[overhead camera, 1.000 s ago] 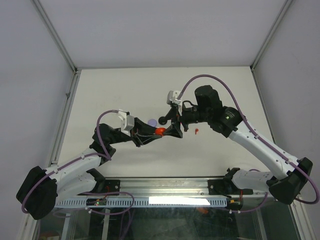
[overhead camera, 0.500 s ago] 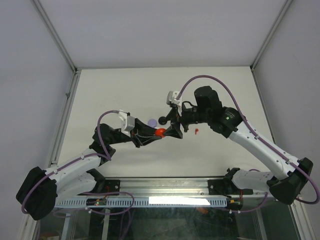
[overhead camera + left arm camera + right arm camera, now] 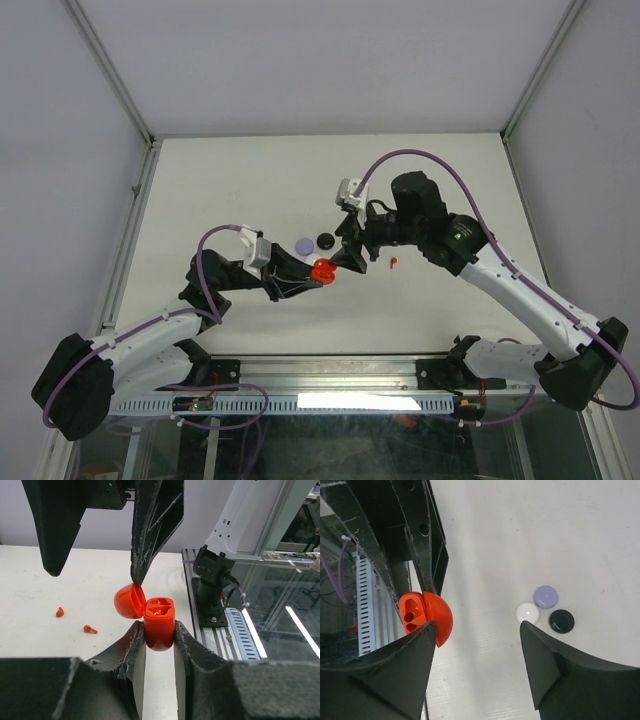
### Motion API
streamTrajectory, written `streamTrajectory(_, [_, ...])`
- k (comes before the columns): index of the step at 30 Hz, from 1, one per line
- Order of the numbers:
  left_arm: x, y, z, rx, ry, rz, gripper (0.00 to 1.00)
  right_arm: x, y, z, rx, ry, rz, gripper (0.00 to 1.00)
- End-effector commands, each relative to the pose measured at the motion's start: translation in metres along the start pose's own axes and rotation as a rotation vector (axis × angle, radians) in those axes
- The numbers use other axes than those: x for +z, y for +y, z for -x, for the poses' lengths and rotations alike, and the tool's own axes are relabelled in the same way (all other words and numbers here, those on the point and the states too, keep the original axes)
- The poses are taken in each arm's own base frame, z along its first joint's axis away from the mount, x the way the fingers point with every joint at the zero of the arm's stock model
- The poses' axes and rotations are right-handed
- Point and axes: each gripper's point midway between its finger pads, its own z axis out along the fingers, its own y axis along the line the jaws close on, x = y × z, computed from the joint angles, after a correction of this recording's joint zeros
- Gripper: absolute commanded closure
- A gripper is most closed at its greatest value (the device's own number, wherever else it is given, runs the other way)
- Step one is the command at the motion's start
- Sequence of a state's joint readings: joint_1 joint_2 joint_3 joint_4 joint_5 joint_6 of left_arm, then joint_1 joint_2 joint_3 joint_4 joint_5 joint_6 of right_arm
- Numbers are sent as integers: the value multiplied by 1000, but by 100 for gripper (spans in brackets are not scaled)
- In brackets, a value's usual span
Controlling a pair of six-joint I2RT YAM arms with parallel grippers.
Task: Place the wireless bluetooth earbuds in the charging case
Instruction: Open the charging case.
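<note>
My left gripper is shut on the base of a red charging case and holds it upright above the table. The case's lid is hinged open to the left and both sockets look empty. My right gripper is open, and one of its fingers has its tip at the lid's top edge. Two red earbuds lie on the table behind the case. In the top view the case is between both grippers, with the red earbuds to its right.
A white disc, a lavender disc and a black disc lie close together on the table beyond the case; the lavender one and the black one also show from above. The rail and arm bases are at the near edge.
The case's lid has swung open. My left gripper has shifted slightly toward me with the case, and my right gripper has stayed at the lid.
</note>
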State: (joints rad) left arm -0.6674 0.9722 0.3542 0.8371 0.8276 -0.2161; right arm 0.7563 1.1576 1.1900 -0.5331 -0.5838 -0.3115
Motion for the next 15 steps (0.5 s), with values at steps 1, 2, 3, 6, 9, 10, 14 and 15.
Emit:
streamTrajectory(1, [1,-27,29,120,-75,-124,100,-6,-21,14,-38,-26,-103,30])
streamTrajectory(2, [1,-28,29,122,-77,-126,100,-6,-21,13,-36,-24,-102,30])
streamTrajectory(3, [1,-28,30,123,-78,-125,100,-5,-21,12,-32,-21,-100,30])
streamTrajectory(6, [0,-24,29,124,-83,-101,100,-4,-18,12,-24,-23,-82,30])
streamTrajectory(9, [-1,-10,23,105,-78,-18,100,-7,-14,17,-18,-37,-69,30])
streamTrajectory(10, [-1,-2,20,95,-79,30,100,-9,-13,20,-17,-45,-71,29])
streamTrajectory(14, [-11,25,5,56,-90,203,100,-15,-16,26,6,-60,-116,28])
streamTrajectory(15, [-14,30,1,50,-99,243,100,-17,-24,24,25,-54,-165,28])
